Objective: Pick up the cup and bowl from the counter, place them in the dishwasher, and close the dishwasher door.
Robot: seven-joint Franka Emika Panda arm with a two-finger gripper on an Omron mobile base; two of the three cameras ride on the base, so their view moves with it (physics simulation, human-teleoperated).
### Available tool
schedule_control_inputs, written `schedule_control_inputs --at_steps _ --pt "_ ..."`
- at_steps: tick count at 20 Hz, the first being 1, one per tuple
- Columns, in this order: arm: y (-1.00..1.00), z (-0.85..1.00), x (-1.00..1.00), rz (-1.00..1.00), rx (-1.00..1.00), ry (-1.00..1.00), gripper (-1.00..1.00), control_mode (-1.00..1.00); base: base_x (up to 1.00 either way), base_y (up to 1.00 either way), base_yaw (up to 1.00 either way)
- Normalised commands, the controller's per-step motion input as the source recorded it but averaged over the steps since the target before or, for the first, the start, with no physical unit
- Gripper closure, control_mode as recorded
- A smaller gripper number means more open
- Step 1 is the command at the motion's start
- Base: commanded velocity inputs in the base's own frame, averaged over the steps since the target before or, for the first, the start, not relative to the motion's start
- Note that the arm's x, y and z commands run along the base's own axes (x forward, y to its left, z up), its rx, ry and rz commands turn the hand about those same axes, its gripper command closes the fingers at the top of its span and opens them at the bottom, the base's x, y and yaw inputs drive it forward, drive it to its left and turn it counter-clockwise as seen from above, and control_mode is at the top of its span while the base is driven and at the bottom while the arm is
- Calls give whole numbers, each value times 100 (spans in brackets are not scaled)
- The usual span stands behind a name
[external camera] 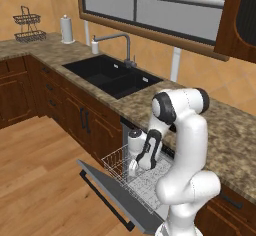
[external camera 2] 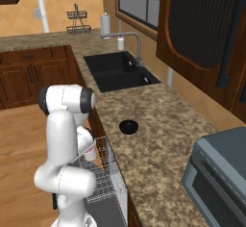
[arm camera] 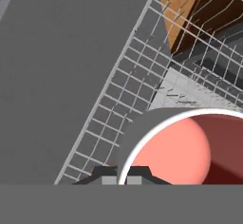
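White cup (arm camera: 190, 147), pinched at its rim by the gripper (arm camera: 121, 174), hangs over the dishwasher's wire rack (external camera: 120, 162). Light, rigid and likely slippery, it suits a rim grip. Black bowl (external camera 2: 128, 126) waits near the counter's (external camera 2: 158, 139) front edge.

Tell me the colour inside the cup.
Pink-red inside the cup, clearest in the hand view.

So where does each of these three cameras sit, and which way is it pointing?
Left base view: behind the arm's left, facing sink; white arm lower right.
Right base view: behind its right, facing counter, bowl; arm lower left.
Hand view: on the end effector, looking down at cup.
Shared: all show cup over the dishwasher rack.
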Motion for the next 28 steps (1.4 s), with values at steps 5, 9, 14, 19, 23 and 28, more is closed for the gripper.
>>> schedule_control_inputs --at_steps 5,9,14,19,23,28 --pt "11 -64 42 4 -5 0 100 -100 0 0 0" --pt "24 -69 37 1 -7 1 100 -100 0 0 0" --pt "1 -52 18 0 -3 1 100 -100 0 0 0" --pt "0 -31 0 0 0 3 100 -100 0 0 0" --pt "4 -43 0 3 -2 6 100 -100 0 0 0" --pt "1 -38 0 4 0 3 100 -100 0 0 0"
